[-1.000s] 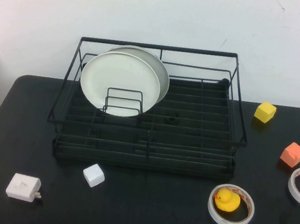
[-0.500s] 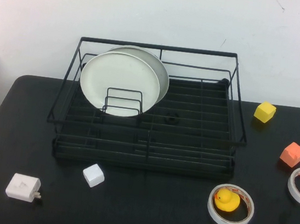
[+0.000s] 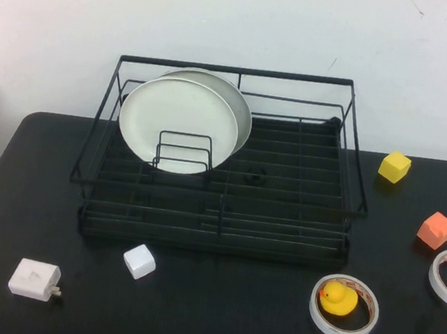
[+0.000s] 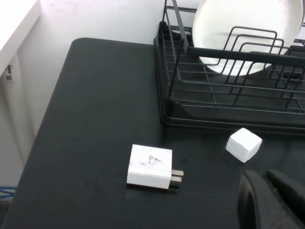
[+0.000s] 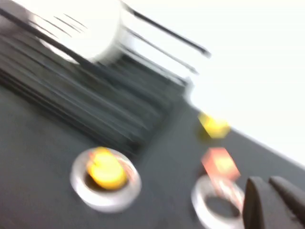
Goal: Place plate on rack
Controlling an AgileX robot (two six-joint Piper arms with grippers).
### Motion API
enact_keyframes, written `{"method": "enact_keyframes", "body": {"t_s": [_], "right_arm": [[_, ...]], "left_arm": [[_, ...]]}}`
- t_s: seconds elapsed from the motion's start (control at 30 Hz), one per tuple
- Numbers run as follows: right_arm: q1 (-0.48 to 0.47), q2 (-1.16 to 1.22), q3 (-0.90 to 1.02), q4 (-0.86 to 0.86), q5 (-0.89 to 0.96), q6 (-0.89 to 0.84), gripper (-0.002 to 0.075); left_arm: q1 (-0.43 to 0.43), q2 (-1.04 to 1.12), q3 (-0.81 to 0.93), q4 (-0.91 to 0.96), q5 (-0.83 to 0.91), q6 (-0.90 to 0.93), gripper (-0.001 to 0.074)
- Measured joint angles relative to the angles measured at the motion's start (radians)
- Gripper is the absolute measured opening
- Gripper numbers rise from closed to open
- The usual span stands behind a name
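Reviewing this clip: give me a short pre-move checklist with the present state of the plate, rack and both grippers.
1. Plate upright in rack, behind a wire divider: ok.
2. Second, duller plate directly behind it; touching or not: cannot tell.
3. Left gripper shut, empty, above the table near the white cube: ok.
4. Right gripper shut, empty, near the tape roll: ok.
5. No arm over the rack in the high view: ok.

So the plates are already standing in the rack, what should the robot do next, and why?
Probably just keep both arms back. The plate already stands upright in the rack, in front of a greyer plate. The left gripper, shut, sits near the white plug; the right gripper, shut, sits near the tape roll. Neither holds anything.
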Motion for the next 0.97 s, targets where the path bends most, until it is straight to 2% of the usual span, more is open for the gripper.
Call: {"method": "enact_keyframes", "body": {"t_s": [0.17, 0.27, 0.37, 0.57, 0.8, 0.97], "right_arm": [[-0.035, -0.117, 0.134, -0.396, -0.028, 0.497, -0.0002], [-0.037, -0.167, 0.204, -0.529, -0.095, 0.699, -0.0002], [-0.024, -0.183, 0.262, -0.584, -0.194, 0.832, -0.0002], [0.062, -0.187, 0.269, -0.618, -0.184, 0.88, -0.0002], [0.062, -0.187, 0.268, -0.62, -0.178, 0.915, -0.0002], [0.062, -0.187, 0.266, -0.702, -0.167, 1.064, -0.0002]], "left_arm": [[0.0, 0.0, 0.0, 0.0, 0.0, 0.0, -0.0001], [0.0, 0.0, 0.0, 0.0, 0.0, 0.001, -0.0002], [0.0, 0.0, 0.0, 0.0, 0.0, 0.001, -0.0002], [0.0, 0.0, 0.0, 0.0, 0.0, 0.001, -0.0002], [0.0, 0.0, 0.0, 0.0, 0.0, 0.001, -0.0002], [0.0, 0.0, 0.0, 0.0, 0.0, 0.001, -0.0002]]}}
